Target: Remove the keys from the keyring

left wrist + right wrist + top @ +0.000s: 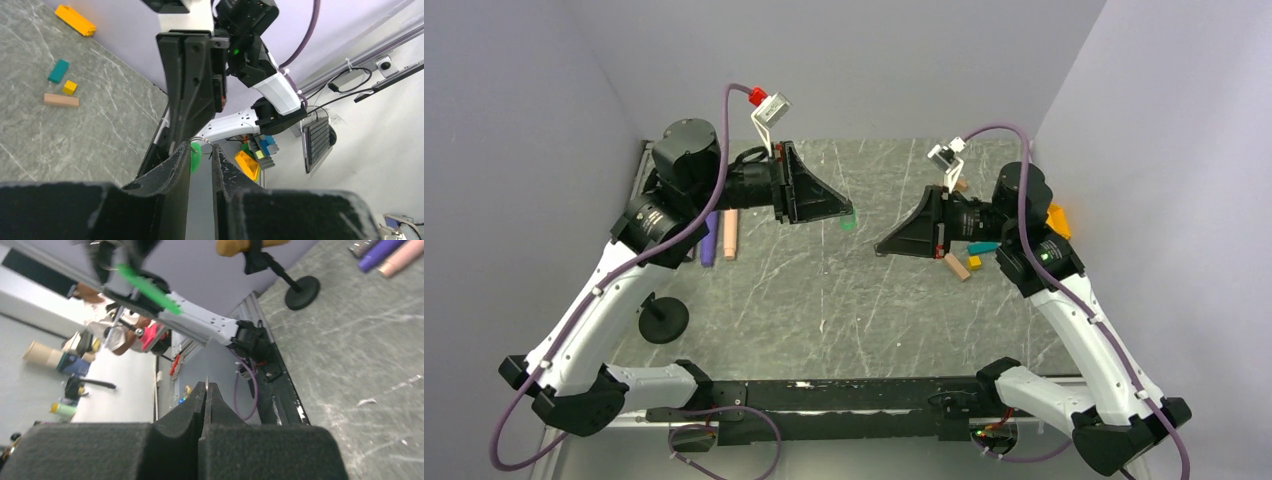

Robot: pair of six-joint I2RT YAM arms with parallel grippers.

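My left gripper [844, 212] is raised over the middle of the table, and its jaws stand nearly together on the keyring [202, 142], a thin silvery wire loop spanning its fingertips. The green key tag [195, 156] hangs on the loop against the left finger. It shows as a green spot in the top view [848, 222] and as a green strip in the right wrist view [147, 286]. My right gripper [880, 247] faces the left one a short way off. It is shut, with a thin silvery sliver [206, 384] pinched between its fingertips.
A black round-based stand [664, 320] is at the near left. Purple [709, 238] and pink [730, 233] markers lie under the left arm. Teal [984, 247], tan [956, 266], yellow [974, 262] and orange [1058, 218] blocks lie by the right arm. Walls enclose three sides.
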